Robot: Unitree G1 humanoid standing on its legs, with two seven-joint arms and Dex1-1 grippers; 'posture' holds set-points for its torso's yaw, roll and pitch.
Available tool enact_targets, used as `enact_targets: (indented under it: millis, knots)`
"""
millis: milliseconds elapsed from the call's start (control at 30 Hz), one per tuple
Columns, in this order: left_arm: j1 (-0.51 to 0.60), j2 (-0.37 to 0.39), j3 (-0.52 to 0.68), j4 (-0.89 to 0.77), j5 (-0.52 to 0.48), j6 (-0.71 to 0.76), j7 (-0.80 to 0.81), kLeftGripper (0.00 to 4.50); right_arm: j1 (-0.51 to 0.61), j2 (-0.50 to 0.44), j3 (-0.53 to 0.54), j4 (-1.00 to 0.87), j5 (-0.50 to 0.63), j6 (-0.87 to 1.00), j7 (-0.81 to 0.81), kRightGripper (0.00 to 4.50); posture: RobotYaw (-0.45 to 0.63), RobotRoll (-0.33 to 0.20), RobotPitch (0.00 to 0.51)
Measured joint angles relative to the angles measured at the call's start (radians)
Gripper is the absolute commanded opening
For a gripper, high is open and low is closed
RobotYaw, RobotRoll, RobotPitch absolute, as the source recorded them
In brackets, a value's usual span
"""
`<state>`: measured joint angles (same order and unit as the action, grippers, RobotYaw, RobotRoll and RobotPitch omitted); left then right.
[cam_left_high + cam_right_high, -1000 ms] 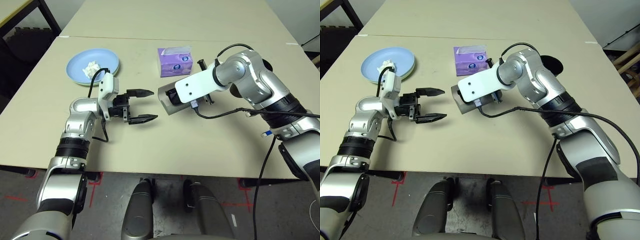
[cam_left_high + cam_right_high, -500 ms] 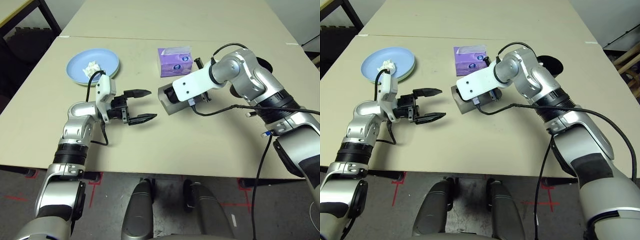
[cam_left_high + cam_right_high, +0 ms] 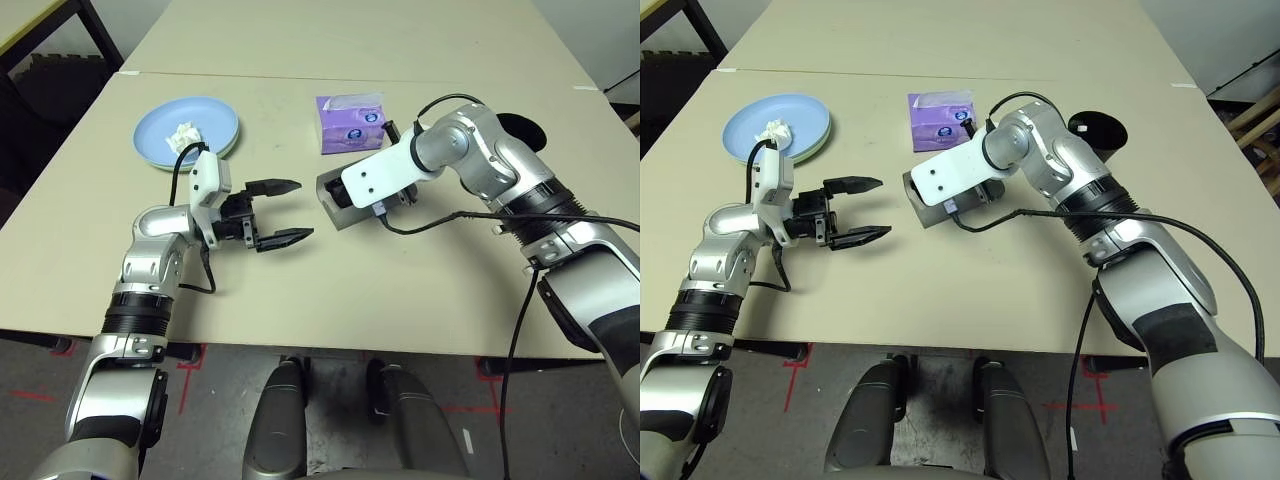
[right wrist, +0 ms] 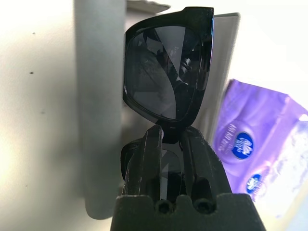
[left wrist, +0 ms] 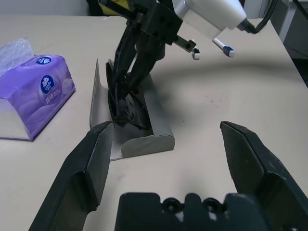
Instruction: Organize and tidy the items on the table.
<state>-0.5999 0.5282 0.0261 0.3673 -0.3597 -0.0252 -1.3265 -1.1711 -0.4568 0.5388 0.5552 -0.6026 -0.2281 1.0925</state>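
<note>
Sunglasses (image 4: 166, 72) inside grey case (image 5: 159, 129).

**Four cameras, one shared spot**

My two head eyes look down over the whole surface (image 3: 420, 290). My left wrist camera faces level across it, near the grey glasses case (image 5: 139, 127). My right wrist camera sits tight on the black sunglasses (image 4: 166, 72) there too.

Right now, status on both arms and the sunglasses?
Right gripper shut on black sunglasses, over the open grey glasses case. Left gripper open, beside case. Purple tissue box behind, clear.
</note>
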Motion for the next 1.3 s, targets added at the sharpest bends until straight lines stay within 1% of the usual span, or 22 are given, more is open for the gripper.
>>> enact_targets:
  millis: [33, 433, 1000, 1300]
  knots:
    - [0.001, 0.000, 0.000, 0.000, 0.000, 0.001, 0.002, 4.50, 0.000, 0.000, 0.000, 0.002, 0.000, -0.004, -0.001, 0.52, 0.23, 0.000, 0.205]
    - [0.004, 0.004, 0.000, -0.005, -0.001, 0.006, 0.005, 4.50, 0.000, 0.000, 0.000, 0.005, 0.000, -0.014, 0.020, 0.52, 0.22, 0.000, 0.206]
    - [0.004, 0.005, 0.000, -0.005, -0.001, 0.006, 0.004, 4.50, 0.000, -0.009, 0.000, 0.005, 0.005, -0.007, 0.096, 0.52, 0.23, 0.000, 0.206]
    - [0.004, 0.006, 0.000, -0.004, -0.001, 0.006, 0.004, 4.50, 0.000, 0.007, 0.000, 0.002, 0.012, 0.020, 0.119, 0.52, 0.23, 0.000, 0.206]
